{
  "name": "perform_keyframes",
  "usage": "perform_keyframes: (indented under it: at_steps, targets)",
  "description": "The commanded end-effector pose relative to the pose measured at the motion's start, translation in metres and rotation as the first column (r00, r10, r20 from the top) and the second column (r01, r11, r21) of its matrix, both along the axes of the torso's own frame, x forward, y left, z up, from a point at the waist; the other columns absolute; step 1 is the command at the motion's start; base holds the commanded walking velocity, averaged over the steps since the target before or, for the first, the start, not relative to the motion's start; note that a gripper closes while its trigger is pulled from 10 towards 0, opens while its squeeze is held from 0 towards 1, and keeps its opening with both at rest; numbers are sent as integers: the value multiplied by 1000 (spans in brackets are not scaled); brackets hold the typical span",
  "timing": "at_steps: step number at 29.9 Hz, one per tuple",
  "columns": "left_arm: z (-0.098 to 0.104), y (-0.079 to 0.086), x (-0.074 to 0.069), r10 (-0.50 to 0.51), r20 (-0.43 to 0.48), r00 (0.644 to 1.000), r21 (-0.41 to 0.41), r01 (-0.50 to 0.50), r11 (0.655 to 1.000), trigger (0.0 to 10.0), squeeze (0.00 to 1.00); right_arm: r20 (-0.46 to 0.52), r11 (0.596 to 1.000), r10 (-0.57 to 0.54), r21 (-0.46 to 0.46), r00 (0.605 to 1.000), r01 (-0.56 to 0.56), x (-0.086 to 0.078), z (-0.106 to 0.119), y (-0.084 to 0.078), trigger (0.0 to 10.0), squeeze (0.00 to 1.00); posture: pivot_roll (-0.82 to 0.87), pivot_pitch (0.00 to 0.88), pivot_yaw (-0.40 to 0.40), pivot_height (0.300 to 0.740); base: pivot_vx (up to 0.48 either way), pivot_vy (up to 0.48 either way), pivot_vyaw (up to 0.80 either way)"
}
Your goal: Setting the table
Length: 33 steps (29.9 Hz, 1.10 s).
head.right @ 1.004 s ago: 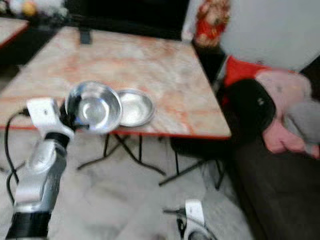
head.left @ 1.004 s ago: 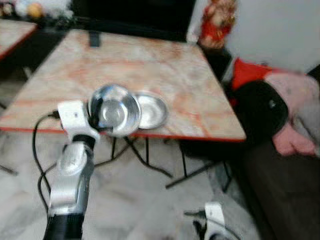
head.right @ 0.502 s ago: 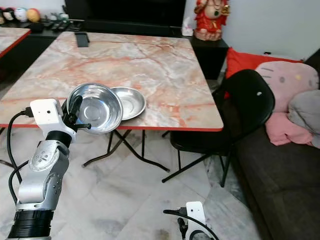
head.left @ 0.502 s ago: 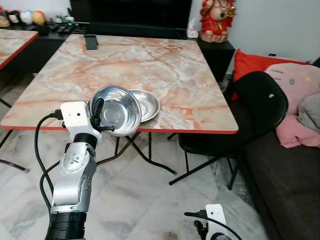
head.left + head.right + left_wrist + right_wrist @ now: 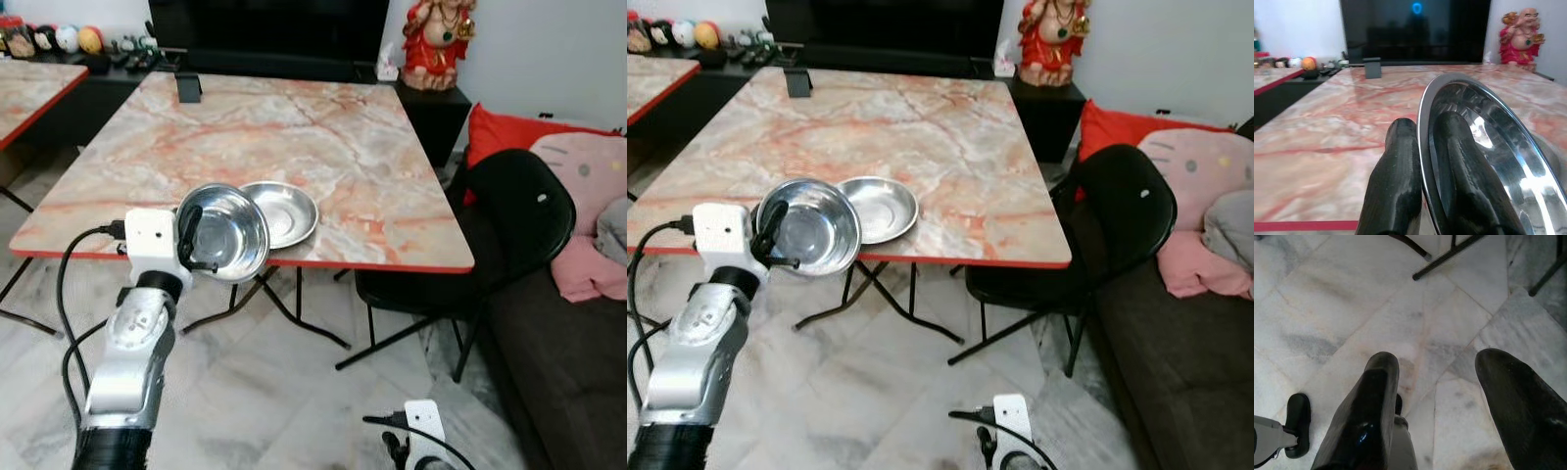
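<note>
Your left gripper (image 5: 1422, 196) is clamped on the steel bowl's (image 5: 227, 233) rim, holding it tilted at the table's (image 5: 294, 127) near edge, just beside the flat plate (image 5: 284, 211). Right gripper (image 5: 1449, 416) hangs spread apart over the floor (image 5: 1352, 308).

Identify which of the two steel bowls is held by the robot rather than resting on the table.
The deeper steel bowl at the table's near edge: the left gripper has its fingers clamped over its rim. The shallower bowl lies flat on the marble table.
</note>
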<state>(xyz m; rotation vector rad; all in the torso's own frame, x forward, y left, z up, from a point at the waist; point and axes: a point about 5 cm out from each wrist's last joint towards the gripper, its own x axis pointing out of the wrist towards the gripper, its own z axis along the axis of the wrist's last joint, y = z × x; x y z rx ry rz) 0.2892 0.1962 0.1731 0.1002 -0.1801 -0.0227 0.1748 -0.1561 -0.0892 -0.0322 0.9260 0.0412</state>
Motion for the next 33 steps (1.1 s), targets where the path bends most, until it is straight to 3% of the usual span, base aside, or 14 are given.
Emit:
perform_keyframes:
  at_steps: [1, 7, 10, 33]
  targets:
    - [5, 5, -6, -1, 15, 1000, -18, 1, 1000, 10000, 0, 8, 1000, -4, -8, 1000, 4, 3, 1, -3, 10000, 0, 77, 0, -103, 740, 296, 0, 0]
    - [3, 11, -11, -5, 8, 1000, -82, 6, 997, 10000, 0, 8, 1000, -1, -11, 1000, 1, 2, 1, -4, 10000, 0, 85, 0, -104, 740, 316, 0, 0]
    - [5, 3, -7, -36, 20, 999, -126, 38, 991, 10000, 0, 8, 1000, 2, -10, 1000, -2, 2, 1, -3, 10000, 0, 80, 0, -104, 740, 334, 0, 0]
    - [10, -13, 0, -73, 41, 996, -183, 79, 980, 10000, 0, 11, 1000, -7, -8, 1000, 7, 3, 2, -4, 10000, 0, 74, 0, -106, 740, 350, 0, 0]
